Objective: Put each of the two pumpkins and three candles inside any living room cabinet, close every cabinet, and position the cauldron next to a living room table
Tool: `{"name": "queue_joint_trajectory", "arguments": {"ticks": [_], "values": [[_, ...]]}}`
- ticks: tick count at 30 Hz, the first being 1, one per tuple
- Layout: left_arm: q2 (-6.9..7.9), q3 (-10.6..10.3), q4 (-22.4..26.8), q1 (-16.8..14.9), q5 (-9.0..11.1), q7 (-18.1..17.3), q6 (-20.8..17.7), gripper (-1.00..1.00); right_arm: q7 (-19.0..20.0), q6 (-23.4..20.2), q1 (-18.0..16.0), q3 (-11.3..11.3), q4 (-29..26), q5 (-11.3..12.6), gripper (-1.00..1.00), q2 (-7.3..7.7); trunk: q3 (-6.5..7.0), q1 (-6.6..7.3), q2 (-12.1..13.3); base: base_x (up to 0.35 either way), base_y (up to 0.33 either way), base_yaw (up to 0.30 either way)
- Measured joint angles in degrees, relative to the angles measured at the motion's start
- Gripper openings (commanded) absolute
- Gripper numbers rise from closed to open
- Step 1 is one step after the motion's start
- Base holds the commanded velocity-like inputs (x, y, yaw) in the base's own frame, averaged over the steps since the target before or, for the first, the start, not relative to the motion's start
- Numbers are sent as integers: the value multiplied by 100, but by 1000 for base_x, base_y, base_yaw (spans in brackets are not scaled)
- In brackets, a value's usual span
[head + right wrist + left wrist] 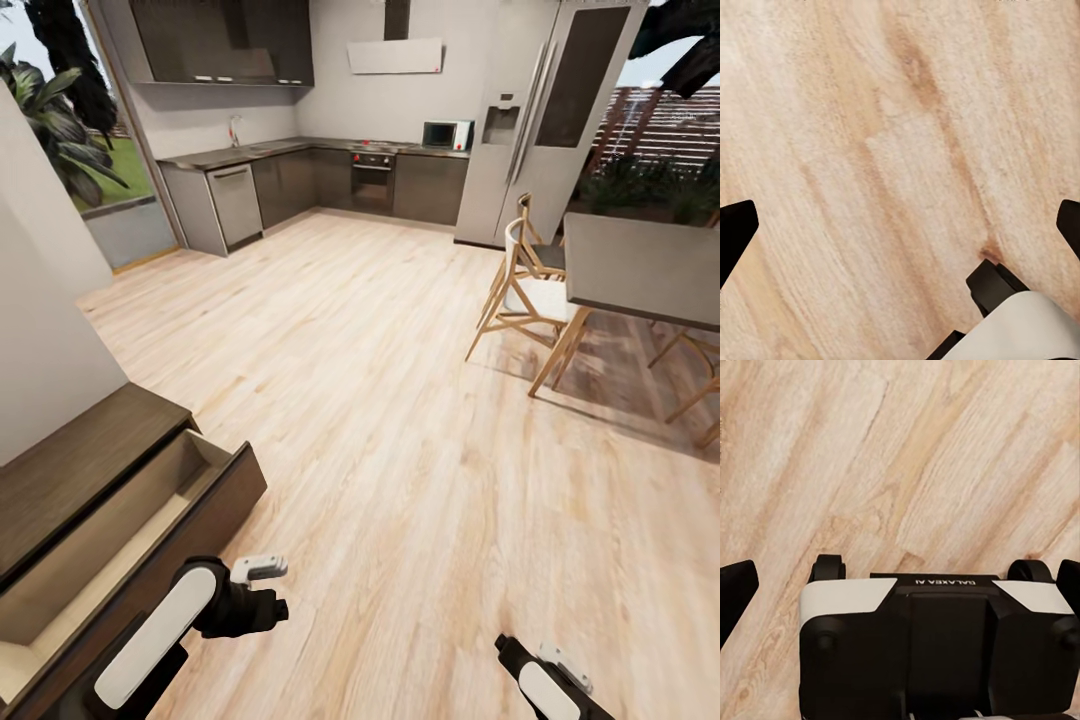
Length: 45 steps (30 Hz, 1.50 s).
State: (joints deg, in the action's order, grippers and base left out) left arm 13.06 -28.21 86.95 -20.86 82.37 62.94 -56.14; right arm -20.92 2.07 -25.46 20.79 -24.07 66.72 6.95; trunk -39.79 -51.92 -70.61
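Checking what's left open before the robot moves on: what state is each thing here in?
cabinet: top drawer pulled out, looks empty.
dishwasher: closed.
oven: closed.
fridge: closed.
left tool: open, holding nothing.
right tool: open, holding nothing.

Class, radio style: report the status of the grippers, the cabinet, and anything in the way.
Both grippers open, empty, over floor. Cabinet at left, drawer pulled open, looks empty. Table and chairs at right; path ahead unobstructed.
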Motion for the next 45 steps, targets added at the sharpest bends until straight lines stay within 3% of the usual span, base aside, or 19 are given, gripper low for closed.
{"name": "queue_joint_trajectory", "arguments": {"ticks": [45], "values": [[0, -17, 0, -2, 1, 0, 0, 100, 0, 0, 0, 0, 15, 4, 100, 1, 430, 0, 0, 0, 0, 0]]}}
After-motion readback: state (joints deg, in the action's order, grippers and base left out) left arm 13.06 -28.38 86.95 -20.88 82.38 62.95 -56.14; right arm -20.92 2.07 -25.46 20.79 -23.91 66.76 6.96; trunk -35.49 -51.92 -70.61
